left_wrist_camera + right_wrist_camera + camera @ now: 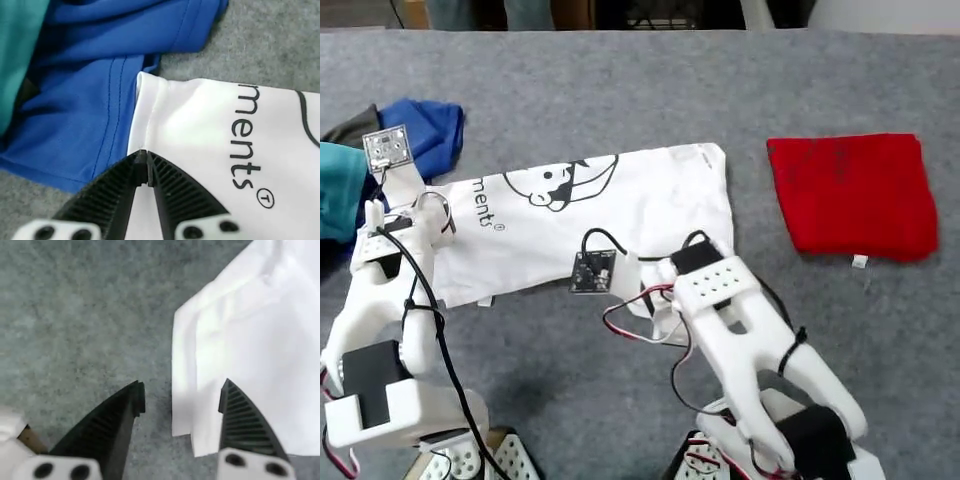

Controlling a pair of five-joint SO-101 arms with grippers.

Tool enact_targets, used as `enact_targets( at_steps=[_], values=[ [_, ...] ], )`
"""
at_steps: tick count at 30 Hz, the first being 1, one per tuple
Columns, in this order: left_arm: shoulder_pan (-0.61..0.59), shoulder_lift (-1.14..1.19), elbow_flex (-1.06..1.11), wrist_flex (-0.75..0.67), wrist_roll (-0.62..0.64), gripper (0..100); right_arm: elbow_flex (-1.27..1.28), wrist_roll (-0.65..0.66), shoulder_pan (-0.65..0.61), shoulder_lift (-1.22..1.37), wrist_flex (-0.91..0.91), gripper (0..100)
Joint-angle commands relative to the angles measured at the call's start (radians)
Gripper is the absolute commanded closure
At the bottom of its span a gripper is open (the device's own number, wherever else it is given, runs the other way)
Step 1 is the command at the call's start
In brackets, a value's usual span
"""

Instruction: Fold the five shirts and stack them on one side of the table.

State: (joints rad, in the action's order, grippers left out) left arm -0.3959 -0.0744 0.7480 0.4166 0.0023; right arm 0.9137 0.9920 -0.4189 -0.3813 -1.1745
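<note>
L fingers [175, 192] pinching smooth white shirt [200, 130] hem, ribbed R fingers [242, 420] apart astride corner

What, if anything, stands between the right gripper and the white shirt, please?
Nothing visible does. The right gripper is open right at the edge of the white shirt, with one finger over the cloth and the other over the bare grey table beside it.

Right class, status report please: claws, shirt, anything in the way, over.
Left claw shut on white shirt edge. Right claw open, astride its near edge. Red shirt folded aside. Blue shirt underlaps white edge.
</note>
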Motion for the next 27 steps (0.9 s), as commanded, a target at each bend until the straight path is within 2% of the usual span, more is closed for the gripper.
enact_targets(
  at_steps=[1,10,16,18,23,27],
  values=[
    [0.004,0.015,-0.041,0.000,-0.002,97,0.002,-0.029,-0.009,0.061,0.075,74.7],
    [0.001,0.077,-0.116,0.078,-0.002,97,0.002,-0.031,-0.008,0.251,0.196,75.6],
    [-0.001,0.077,-0.116,0.078,-0.002,97,-0.002,-0.028,0.101,0.338,0.339,96.1],
    [-0.001,0.077,-0.116,0.078,-0.002,97,-0.010,-0.028,0.124,0.364,0.373,98.0],
    [-0.001,0.077,-0.116,0.077,-0.002,97,-0.111,-0.032,0.130,0.375,0.318,98.4],
    [0.001,0.077,-0.116,0.077,-0.002,97,-0.318,-0.032,0.130,0.381,0.121,98.5]
  ],
)
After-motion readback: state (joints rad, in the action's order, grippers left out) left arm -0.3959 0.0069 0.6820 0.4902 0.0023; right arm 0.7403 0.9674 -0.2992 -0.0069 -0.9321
